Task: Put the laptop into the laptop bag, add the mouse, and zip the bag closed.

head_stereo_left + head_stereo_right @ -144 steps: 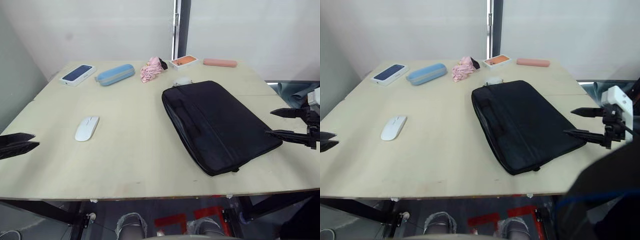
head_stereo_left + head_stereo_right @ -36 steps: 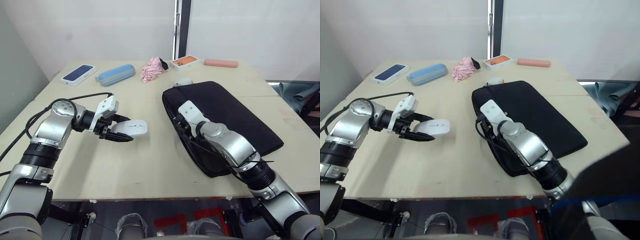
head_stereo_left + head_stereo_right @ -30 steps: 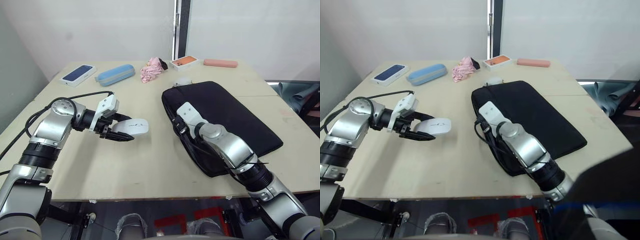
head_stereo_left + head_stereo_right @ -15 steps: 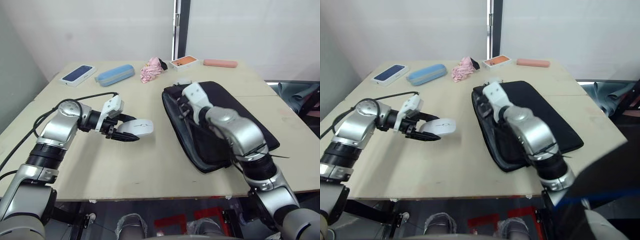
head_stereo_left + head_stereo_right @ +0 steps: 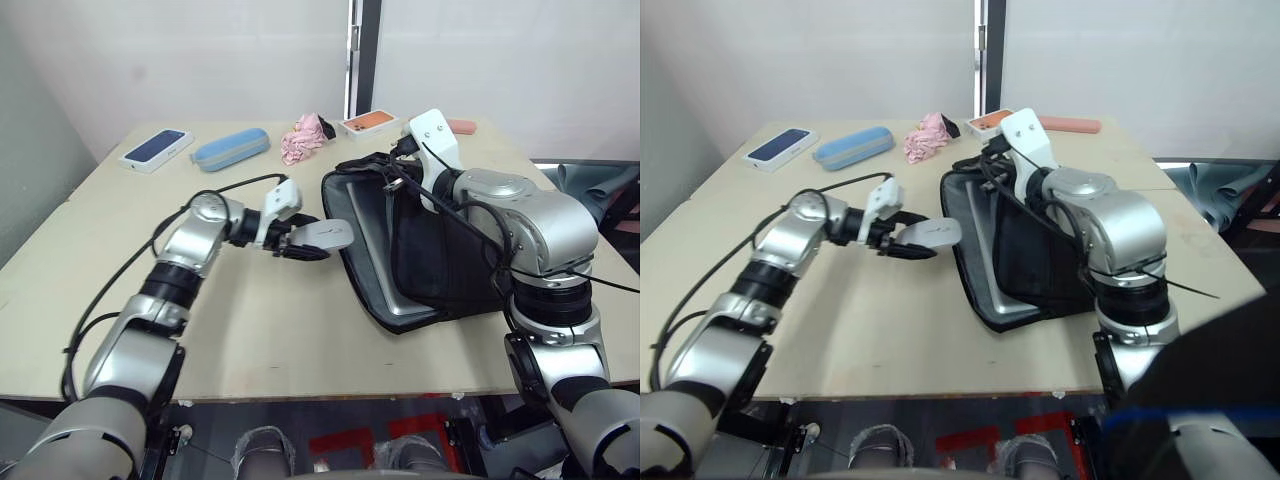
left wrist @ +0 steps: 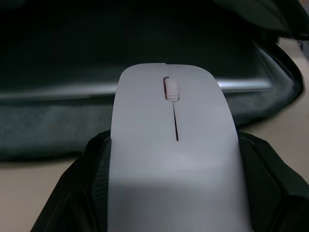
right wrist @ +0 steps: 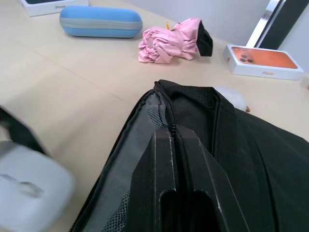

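Observation:
The black laptop bag (image 5: 445, 270) lies at the table's right with its top flap lifted, so its mouth gapes toward the left. My right gripper (image 7: 172, 131) is shut on the flap's zipper edge and holds it up. Inside, the silver-grey laptop (image 5: 380, 245) lies flat on the bag's lower layer. The white mouse (image 5: 322, 235) hangs just above the table at the bag's mouth, with my left gripper (image 5: 303, 243) shut on it. In the left wrist view the mouse (image 6: 174, 159) points into the opening, and the laptop's edge (image 6: 145, 88) sits right behind it.
Along the table's far side lie a dark blue phone box (image 5: 156, 148), a blue case (image 5: 231, 149), a pink crumpled cloth (image 5: 305, 137), an orange phone box (image 5: 368, 122) and a pink case (image 5: 462, 127). A small white thing (image 7: 232, 96) sits behind the bag.
My right gripper closed on the bag's flap and raised it, opening the bag and showing the laptop. My left gripper carried the mouse rightward to the bag's mouth.

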`<state>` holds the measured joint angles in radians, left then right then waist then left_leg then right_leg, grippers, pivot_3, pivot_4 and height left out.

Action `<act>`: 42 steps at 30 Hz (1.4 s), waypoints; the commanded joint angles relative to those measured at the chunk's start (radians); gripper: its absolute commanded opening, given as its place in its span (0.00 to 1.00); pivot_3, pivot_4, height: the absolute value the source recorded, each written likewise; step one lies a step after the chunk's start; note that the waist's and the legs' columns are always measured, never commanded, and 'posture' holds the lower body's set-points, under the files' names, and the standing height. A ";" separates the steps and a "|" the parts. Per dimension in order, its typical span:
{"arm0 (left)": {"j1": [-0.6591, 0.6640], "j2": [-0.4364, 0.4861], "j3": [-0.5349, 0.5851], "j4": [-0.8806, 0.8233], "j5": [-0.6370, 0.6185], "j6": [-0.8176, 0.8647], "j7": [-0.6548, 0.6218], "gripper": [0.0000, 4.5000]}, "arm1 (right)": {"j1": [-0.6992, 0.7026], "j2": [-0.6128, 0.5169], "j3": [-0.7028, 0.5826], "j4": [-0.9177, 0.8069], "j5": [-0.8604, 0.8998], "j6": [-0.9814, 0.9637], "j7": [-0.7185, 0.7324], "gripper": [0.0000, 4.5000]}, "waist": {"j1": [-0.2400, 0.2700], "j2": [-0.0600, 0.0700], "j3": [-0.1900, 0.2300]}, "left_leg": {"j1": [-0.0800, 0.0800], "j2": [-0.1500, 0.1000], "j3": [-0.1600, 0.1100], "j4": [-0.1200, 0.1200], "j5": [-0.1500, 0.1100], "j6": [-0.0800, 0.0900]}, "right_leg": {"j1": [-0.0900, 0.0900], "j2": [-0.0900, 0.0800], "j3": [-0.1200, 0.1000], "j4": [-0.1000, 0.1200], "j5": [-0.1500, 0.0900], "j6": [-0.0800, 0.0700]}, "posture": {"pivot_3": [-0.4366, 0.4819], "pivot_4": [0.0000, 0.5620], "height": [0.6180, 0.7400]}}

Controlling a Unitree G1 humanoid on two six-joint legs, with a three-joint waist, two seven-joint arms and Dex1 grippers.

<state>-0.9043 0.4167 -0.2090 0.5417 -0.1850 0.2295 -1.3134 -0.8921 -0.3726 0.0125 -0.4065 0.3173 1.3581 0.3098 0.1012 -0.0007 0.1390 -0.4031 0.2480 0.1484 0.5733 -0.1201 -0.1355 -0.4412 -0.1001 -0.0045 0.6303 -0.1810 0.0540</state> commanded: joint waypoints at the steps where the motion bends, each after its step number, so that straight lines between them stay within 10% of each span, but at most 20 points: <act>1: -0.066 -0.064 0.003 0.088 0.022 -0.072 0.045 0.64 | -0.027 0.015 -0.009 -0.082 0.011 -0.019 -0.014 0.00 | 0.000 0.000 0.000 | 0.000 0.000 0.000 0.000 0.000 0.000 | 0.000 0.000 0.000 0.000 0.000 0.000 | 0.48 0.27 1.00; 8: -0.201 -0.274 -0.003 0.493 0.154 -0.296 0.313 0.64 | -0.019 0.066 -0.018 -0.106 0.012 0.017 -0.053 0.00 | 0.004 0.000 0.000 | 0.000 0.000 -0.001 0.000 0.000 0.000 | 0.000 0.000 0.000 -0.001 0.001 0.001 | 0.48 0.27 1.00; 20: -0.236 -0.376 0.060 0.690 0.189 -0.398 0.380 0.64 | -0.024 0.071 -0.024 -0.145 0.010 0.067 -0.087 0.00 | 0.013 -0.001 0.000 | 0.000 0.000 -0.001 0.001 0.000 0.000 | 0.001 0.000 0.000 -0.001 0.001 0.002 | 0.48 0.27 1.00; 21: -0.235 -0.379 0.074 0.695 0.179 -0.371 0.378 0.75 | -0.023 0.068 -0.025 -0.146 0.011 0.069 -0.087 0.00 | 0.014 -0.001 0.000 | 0.000 0.000 -0.001 0.001 0.000 0.000 | 0.001 0.000 0.000 -0.001 0.001 0.002 | 0.48 0.27 1.00; 24: -0.226 -0.382 0.082 0.684 0.172 -0.367 0.310 1.00 | -0.024 0.066 -0.028 -0.148 0.013 0.072 -0.085 0.00 | 0.015 -0.001 0.000 | -0.001 0.000 -0.001 0.001 0.000 0.000 | 0.001 0.000 0.000 -0.001 0.001 0.002 | 0.48 0.27 1.00; 35: -0.191 -0.310 0.121 0.559 0.149 -0.379 0.228 1.00 | -0.014 0.048 -0.037 -0.145 0.024 0.061 -0.064 0.00 | 0.017 0.000 0.001 | -0.001 0.000 -0.001 0.000 0.000 0.000 | 0.001 0.000 0.000 -0.001 0.001 0.002 | 0.48 0.27 1.00; 42: -0.053 -0.144 0.163 0.198 0.028 -0.219 0.055 1.00 | 0.006 0.016 -0.050 -0.150 0.033 0.054 -0.049 0.00 | 0.020 0.000 0.001 | -0.001 0.000 -0.001 0.000 0.000 0.000 | 0.001 0.000 -0.001 -0.001 0.001 0.001 | 0.48 0.27 1.00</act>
<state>-0.9754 0.2512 -0.0628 0.8518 -0.1104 -0.0351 -1.2147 -0.8740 -0.3427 0.0002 -0.4959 0.3470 1.4472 0.2572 0.1216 -0.0006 0.1398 -0.4037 0.2479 0.1470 0.5731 -0.1201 -0.1350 -0.4403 -0.1005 -0.0055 0.6288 -0.1803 0.0548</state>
